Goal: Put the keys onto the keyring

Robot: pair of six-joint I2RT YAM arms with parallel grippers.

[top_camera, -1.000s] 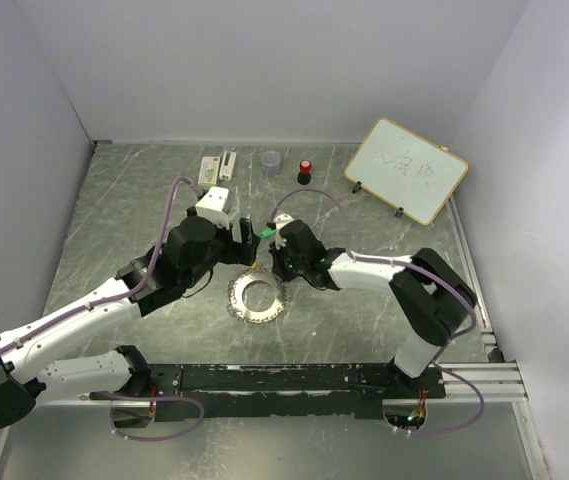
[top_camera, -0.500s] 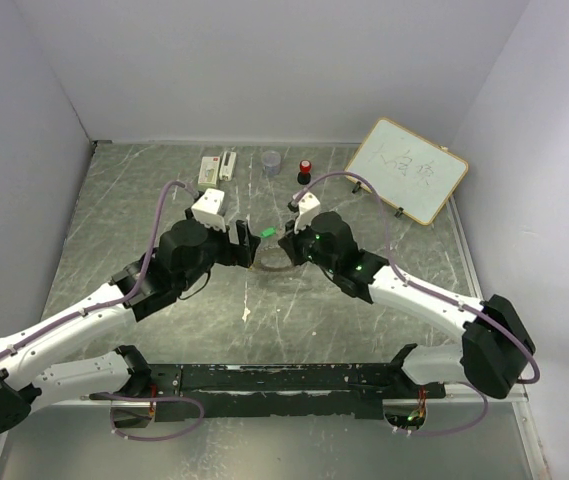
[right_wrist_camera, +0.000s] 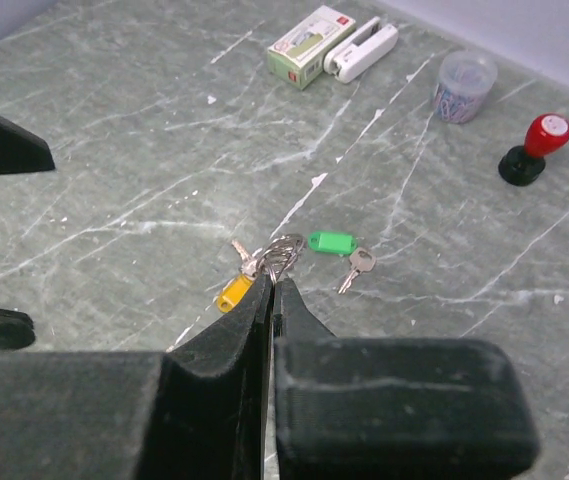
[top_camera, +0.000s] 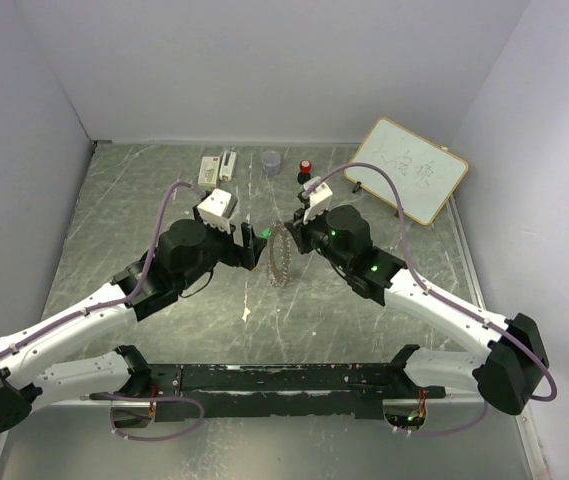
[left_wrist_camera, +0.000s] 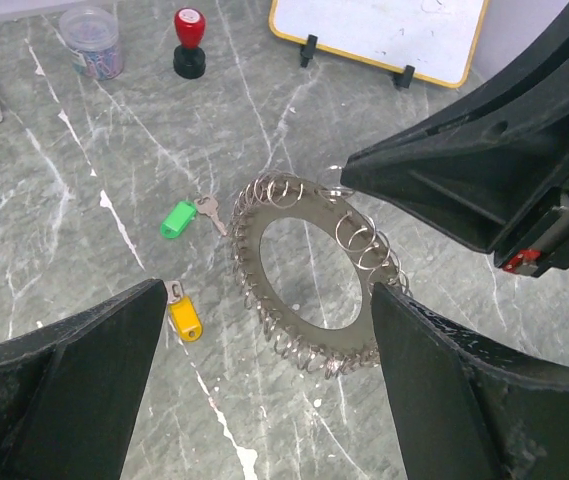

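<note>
My right gripper [top_camera: 294, 236] is shut on the rim of the keyring [top_camera: 280, 256], a silvery ring fringed with small split rings, and holds it on edge above the table. In the left wrist view the keyring [left_wrist_camera: 248, 262] hangs between my open left fingers, with the right gripper [left_wrist_camera: 348, 180] pinching its top edge. My left gripper [left_wrist_camera: 269, 300] is open and empty, just left of the ring. The green key [left_wrist_camera: 177, 219] and the yellow key [left_wrist_camera: 185, 318] lie on the table below. The right wrist view shows the right gripper [right_wrist_camera: 273, 285], the yellow key [right_wrist_camera: 234, 292] and the green key [right_wrist_camera: 330, 242].
At the back stand a small whiteboard [top_camera: 406, 170], a red-capped black stamp [top_camera: 305, 170], a clear cup of clips [top_camera: 271, 162], and a stapler with a small box [top_camera: 218, 166]. Grey walls close in three sides.
The right arm has lifted the keyring off the table and swung back and right; the ring now stands on edge. The left gripper has stayed open beside it.
</note>
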